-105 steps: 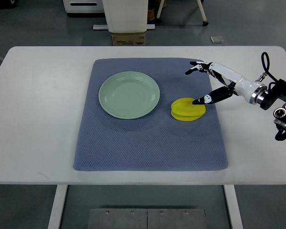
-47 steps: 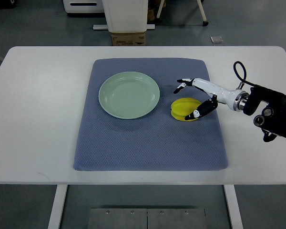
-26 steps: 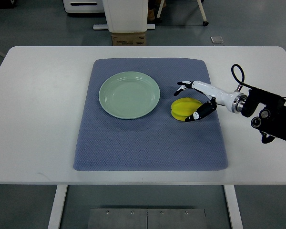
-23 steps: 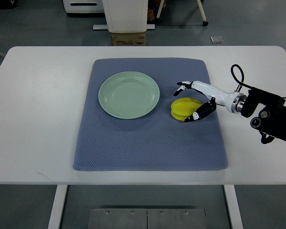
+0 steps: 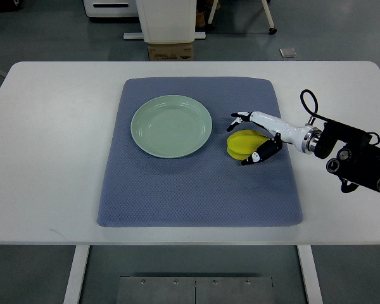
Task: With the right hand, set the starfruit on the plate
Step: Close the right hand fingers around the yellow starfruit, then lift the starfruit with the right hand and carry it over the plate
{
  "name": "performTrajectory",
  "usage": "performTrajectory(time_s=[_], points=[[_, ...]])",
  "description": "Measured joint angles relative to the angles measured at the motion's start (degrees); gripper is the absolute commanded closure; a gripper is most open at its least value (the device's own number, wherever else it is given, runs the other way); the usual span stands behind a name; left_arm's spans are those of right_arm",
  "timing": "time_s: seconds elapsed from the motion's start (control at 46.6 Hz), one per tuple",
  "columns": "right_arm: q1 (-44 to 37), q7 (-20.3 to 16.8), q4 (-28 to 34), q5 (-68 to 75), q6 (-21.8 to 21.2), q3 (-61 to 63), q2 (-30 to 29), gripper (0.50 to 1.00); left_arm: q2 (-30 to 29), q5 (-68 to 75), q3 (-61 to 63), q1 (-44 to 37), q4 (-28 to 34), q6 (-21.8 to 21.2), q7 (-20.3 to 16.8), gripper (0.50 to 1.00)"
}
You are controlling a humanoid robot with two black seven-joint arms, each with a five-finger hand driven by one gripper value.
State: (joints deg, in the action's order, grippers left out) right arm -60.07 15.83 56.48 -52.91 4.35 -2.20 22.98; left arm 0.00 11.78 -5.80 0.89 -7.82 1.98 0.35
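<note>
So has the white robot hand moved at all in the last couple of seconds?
Yes. The white robot hand came forward and leftward toward the round pale green plate, its fingers now bracketing the yellow starfruit.

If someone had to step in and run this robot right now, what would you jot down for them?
Right robot hand: fingers spread around the starfruit, one above it and one below; no firm grasp visible, fruit not lifted.
Left robot hand: out of view.
Starfruit lies on the blue mat, to the right of the plate.
Plate is empty.
Done: reach to the fruit.
Left: close the hand, lift, carry left, set the fruit on the plate.
</note>
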Motion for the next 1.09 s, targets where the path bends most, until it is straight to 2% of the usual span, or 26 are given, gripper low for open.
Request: performTrajectory(time_s=[0.279, 0.408, 0.45, 0.558, 0.622, 0.665, 0.686, 1.094], points=[[0.77, 0.30, -1.33, 0.00, 0.49, 0.00, -0.96, 0.521, 0.00, 0.00, 0.00, -0.02, 0.00, 0.00, 0.00, 0.500], [0.95, 0.53, -2.15, 0.00, 0.49, 0.00, -1.01, 0.590, 0.00, 0.00, 0.00, -0.03, 0.00, -0.02, 0.01, 0.500], [0.95, 0.53, -2.22, 0.00, 0.49, 0.00, -0.99, 0.634, 0.00, 0.00, 0.00, -0.02, 0.00, -0.03, 0.00, 0.500], [0.93, 0.60, -2.32, 0.00, 0.43, -0.32, -0.90, 0.849, 0.00, 0.00, 0.00, -0.02, 0.00, -0.03, 0.00, 0.500], [0.82, 0.61, -2.34, 0.00, 0.35, -0.95, -0.83, 0.914, 0.00, 0.00, 0.00, -0.01, 0.00, 0.00, 0.00, 0.500], [0.76, 0.62, -2.41, 0.01, 0.32, -1.23, -0.78, 0.990, 0.00, 0.00, 0.00, 0.00, 0.00, 0.01, 0.00, 0.500], [0.75, 0.66, -2.42, 0.01, 0.32, -1.33, -0.75, 1.000, 0.00, 0.00, 0.00, -0.01, 0.00, 0.01, 0.00, 0.500], [0.09, 1.21, -3.19, 0.60, 0.29, -1.30, -1.32, 1.000, 0.00, 0.00, 0.00, -0.02, 0.00, 0.00, 0.00, 0.500]])
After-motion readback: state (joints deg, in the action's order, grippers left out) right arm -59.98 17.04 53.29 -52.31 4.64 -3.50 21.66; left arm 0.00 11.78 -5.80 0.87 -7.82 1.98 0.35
